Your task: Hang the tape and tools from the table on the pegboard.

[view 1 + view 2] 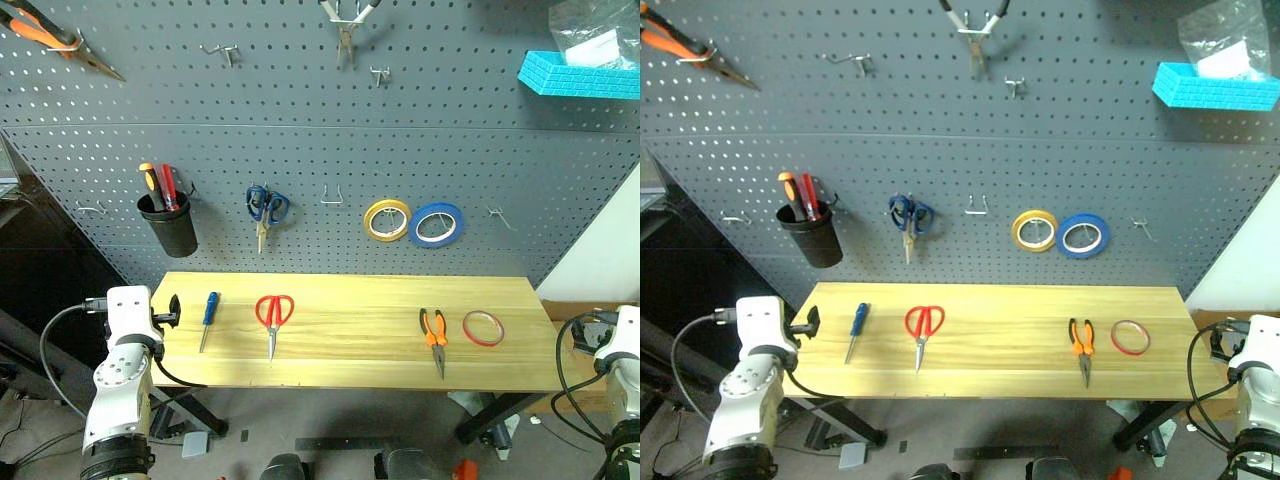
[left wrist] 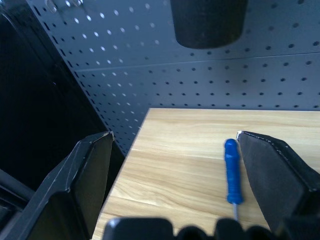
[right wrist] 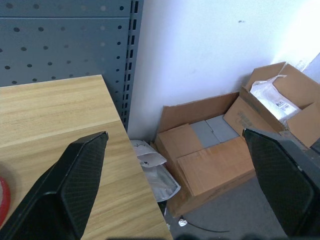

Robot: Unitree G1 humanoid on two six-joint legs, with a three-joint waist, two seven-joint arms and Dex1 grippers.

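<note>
Table: the light wooden table (image 1: 350, 360) stands against the pegboard (image 1: 320, 150), and all four task things lie flat on it, none touching another.
Screwdriver: the blue-handled screwdriver (image 1: 207, 319) lies near the table's left end, handle toward the pegboard, shaft toward the front edge.
Red scissors: the red-handled scissors (image 1: 272, 322) lie just right of the screwdriver, handles toward the pegboard, closed blades pointing at the front edge.
Pliers: the pliers (image 1: 434, 338) with orange-and-black handles lie right of centre, nose toward the front edge.
Tape: the thin red ring of tape (image 1: 483, 328) lies flat just right of the pliers, near the table's right end.
My left claw: my left gripper (image 2: 172, 150) is released, fingers (image 2: 85, 175) spread wide, grasping nothing; it sits at the table's left end, and the screwdriver's handle shows just inside one fingertip without touching it.
My right claw: my right gripper (image 3: 175, 150) is released too, spread wide and empty, out past the table's right end over cardboard boxes (image 3: 225, 145) on the floor.
Pegboard holds: a black cup (image 1: 169, 224) with orange and red screwdrivers (image 1: 160, 186), blue-handled scissors (image 1: 266, 210), a yellow roll (image 1: 387, 220) and a blue roll (image 1: 436, 224) side by side, and bare hooks (image 1: 332, 198) between them.
</note>
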